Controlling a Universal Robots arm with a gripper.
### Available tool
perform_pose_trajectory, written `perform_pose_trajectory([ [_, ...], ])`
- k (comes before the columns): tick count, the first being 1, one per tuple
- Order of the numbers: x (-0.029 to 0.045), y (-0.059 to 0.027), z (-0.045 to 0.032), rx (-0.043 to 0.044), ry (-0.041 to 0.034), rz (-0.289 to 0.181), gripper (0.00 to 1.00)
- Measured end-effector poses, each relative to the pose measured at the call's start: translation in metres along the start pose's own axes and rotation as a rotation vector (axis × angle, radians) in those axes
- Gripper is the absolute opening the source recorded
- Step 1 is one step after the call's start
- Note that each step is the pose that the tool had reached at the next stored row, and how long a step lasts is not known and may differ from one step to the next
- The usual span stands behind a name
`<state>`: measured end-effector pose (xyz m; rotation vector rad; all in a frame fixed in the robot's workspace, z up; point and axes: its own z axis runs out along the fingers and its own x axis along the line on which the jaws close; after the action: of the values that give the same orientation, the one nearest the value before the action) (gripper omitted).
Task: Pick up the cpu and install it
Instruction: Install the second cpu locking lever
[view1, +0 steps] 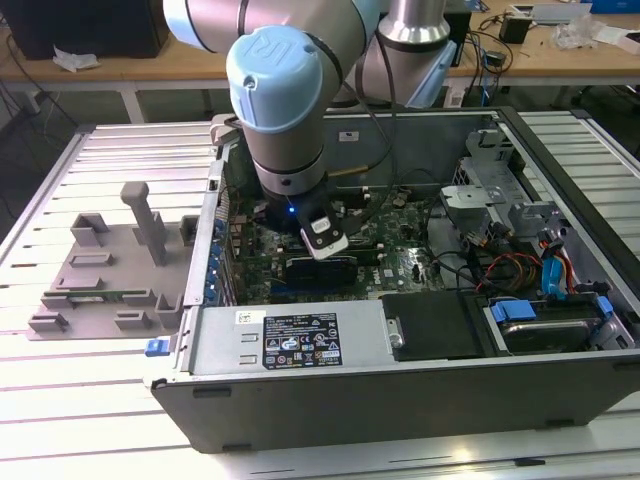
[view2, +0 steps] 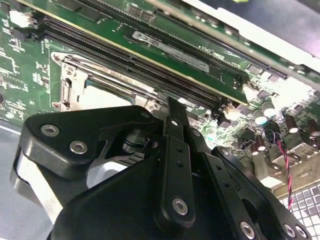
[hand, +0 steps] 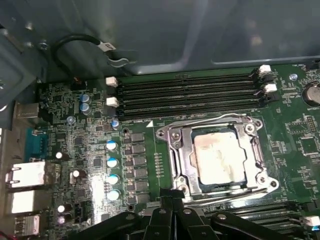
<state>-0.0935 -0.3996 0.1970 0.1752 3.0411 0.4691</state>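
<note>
Inside the open grey metal computer case on the slatted metal surface, the black gripper hangs low over the green motherboard. Its fingers meet, holding nothing. Just beyond, the shiny silver square cpu lies flat within the metal-framed socket, memory slots close beside.

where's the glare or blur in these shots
First wrist view: glare washes out the cpu top in its socket, and the case wall behind is soft. Second wrist view: the hand is close and dark, and the board's far corner is blown out. Exterior view: even light, with a blue glow under the wrist.
</note>
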Motion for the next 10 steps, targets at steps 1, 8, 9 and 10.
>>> perform_pose_trajectory([
  [1,0.0016,-0.0003,0.0007,-0.0015,-0.0007,0.002,0.11],
  [8,0.0039,-0.0014,0.0048,-0.0011,-0.0041,0.014,0.11],
  [9,0.0039,-0.0013,0.0048,-0.0011,-0.0042,0.014,0.11],
  [10,0.0041,-0.0007,0.0051,-0.0012,-0.0045,0.015,0.11],
])
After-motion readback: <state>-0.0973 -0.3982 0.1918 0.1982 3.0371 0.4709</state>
